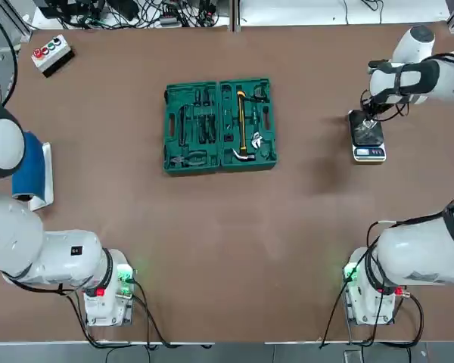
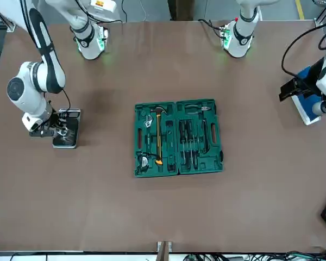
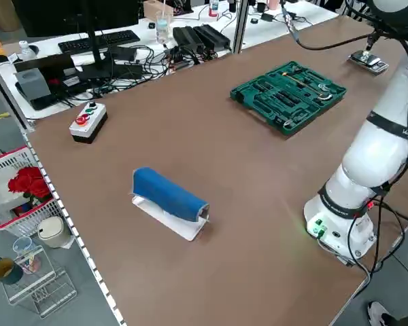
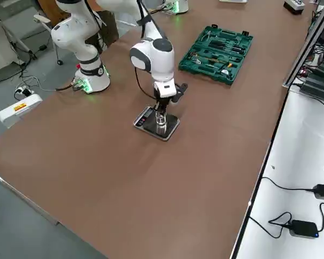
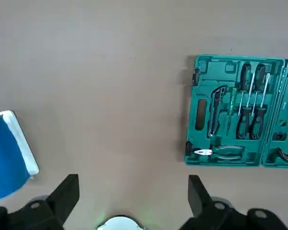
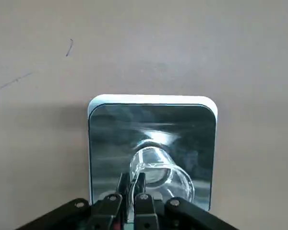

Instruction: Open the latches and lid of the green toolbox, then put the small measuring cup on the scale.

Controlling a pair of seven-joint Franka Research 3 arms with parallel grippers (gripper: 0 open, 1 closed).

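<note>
Landmark: dark green moulded-plastic toolbox (image 1: 220,126), rectangular, spread open mid-desk (image 1: 212,265), hammer and pliers in fitted recesses.

Item: small digital scale (image 4: 157,123), glossy black platform, silver strip; to the toolbox's right in the top view.

Item: small clear cylindrical measuring cup (image 6: 161,177), smooth-walled, over the scale's platform; right tool (image 6: 132,179) there, fingers closed on its wall.

Item: left tool (image 5: 133,203), black, fingers apart and empty, left of the toolbox in the top view, above a blue roll-shaped object (image 3: 170,194) on a white base.

Views: the right wrist view shows the cup's round rim; the left side view includes the scale.
</note>
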